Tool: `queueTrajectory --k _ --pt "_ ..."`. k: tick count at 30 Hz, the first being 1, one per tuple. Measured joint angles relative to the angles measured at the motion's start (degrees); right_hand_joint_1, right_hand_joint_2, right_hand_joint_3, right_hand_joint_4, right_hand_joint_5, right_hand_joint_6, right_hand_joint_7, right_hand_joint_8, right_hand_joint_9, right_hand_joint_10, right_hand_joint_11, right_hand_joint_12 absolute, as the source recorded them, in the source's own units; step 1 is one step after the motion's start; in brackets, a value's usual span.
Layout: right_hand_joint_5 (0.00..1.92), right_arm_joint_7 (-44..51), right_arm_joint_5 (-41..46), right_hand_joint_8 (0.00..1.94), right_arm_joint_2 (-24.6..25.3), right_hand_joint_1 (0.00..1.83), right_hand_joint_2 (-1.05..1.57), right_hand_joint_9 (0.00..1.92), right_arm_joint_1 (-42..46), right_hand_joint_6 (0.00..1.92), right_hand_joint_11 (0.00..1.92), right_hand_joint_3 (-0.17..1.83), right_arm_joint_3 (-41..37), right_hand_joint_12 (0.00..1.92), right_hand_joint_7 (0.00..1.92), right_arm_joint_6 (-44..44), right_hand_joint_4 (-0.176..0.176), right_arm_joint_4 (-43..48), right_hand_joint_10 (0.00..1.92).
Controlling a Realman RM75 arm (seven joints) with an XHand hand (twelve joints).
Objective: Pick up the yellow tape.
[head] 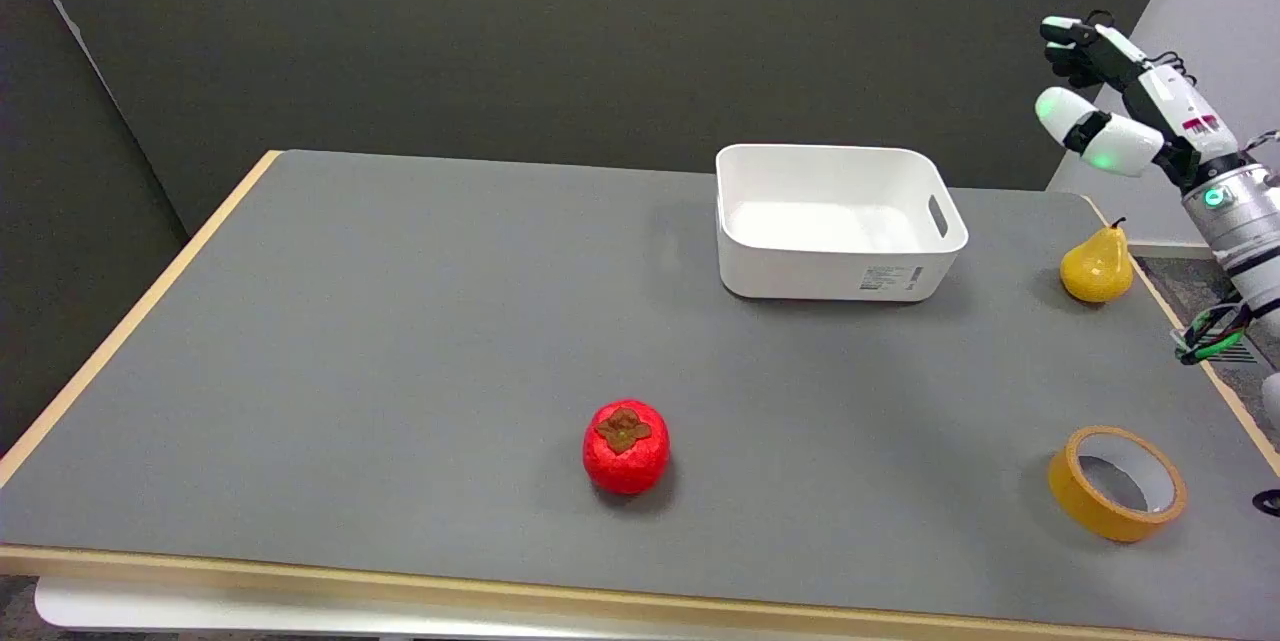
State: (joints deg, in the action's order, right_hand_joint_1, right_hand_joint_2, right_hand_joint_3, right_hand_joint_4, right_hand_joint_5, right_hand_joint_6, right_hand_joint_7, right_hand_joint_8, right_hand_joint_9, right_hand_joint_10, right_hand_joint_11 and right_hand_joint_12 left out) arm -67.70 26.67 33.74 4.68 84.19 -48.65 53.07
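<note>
The yellow ring-shaped roll of tape (1117,483) lies flat near the grey table's (400,341) right edge, well apart from the raised right hand (1095,86), which holds nothing, fingers loosely apart. A careless descent could nudge the roll off that edge, or catch the yellow pear (1097,264) standing between them.

The hand (1100,86) hangs in the air above the table's (400,321) far right corner. The pear (1097,264) stands just below it, near the right edge. The bin (835,221) sits to its left. The tape (1117,482) lies well nearer the camera, below the hand. The persimmon (626,446) lies far to its left, near the front.
</note>
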Motion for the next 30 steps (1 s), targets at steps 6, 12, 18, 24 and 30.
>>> queueTrajectory --k 6,12,18,24,30 --pt "0.19 3.2 1.3 0.36 1.2 0.27 0.69 0.25 4.5 0.42 0.09 0.9 -3.6 1.13 0.32 1.6 0.12 2.3 0.63" --pt "0.19 5.5 1.8 0.36 2.7 0.22 0.63 0.25 10.8 0.42 0.09 0.92 -8.7 1.13 0.32 1.9 0.122 5.0 0.62" --pt "0.18 6.9 1.1 0.35 4.6 0.18 0.59 0.24 18.5 0.42 0.08 0.96 -14.0 1.14 0.3 1.5 0.125 8.8 0.62" --pt "0.17 8.1 0.2 0.34 7.1 0.15 0.57 0.23 25.8 0.42 0.07 0.96 -17.9 1.13 0.28 0.0 0.129 12.7 0.6" --pt "0.17 9.4 -0.3 0.34 10.0 0.14 0.56 0.24 31.5 0.42 0.07 0.97 -19.9 1.13 0.28 -4.3 0.133 14.9 0.6"
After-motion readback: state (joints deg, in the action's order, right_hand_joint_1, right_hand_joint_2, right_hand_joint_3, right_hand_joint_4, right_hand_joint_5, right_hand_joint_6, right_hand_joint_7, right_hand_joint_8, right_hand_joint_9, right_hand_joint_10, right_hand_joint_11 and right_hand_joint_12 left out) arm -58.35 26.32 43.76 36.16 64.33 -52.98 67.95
